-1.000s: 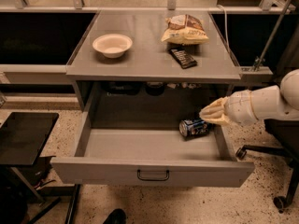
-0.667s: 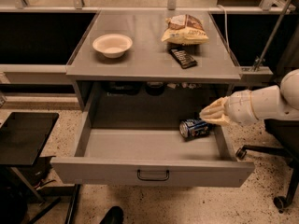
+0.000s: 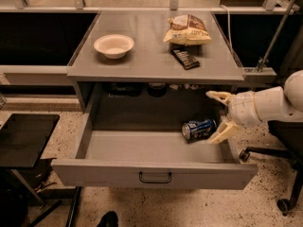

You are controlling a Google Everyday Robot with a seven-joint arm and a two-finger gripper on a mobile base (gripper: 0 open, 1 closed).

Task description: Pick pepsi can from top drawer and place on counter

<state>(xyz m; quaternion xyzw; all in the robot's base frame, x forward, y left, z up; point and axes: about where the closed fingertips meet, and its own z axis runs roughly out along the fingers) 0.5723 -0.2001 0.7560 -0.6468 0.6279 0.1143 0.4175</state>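
The pepsi can (image 3: 199,128) is blue with a silver end and lies on its side in the right part of the open top drawer (image 3: 154,173). My gripper (image 3: 217,116) reaches in from the right, just right of the can, over the drawer's right side. It is open: one cream fingertip (image 3: 214,95) is above and behind the can, the other (image 3: 220,133) is low by the can's right end. Nothing is held. The grey counter (image 3: 151,56) lies above the drawer.
On the counter are a white bowl (image 3: 113,45), a chip bag (image 3: 188,30) and a flat dark packet (image 3: 185,58). A black side table (image 3: 23,138) stands at the left. A chair base with wheels (image 3: 279,178) is at the right.
My gripper's fingers have spread apart beside the can; before they were close together. The can has stayed in place in the drawer.
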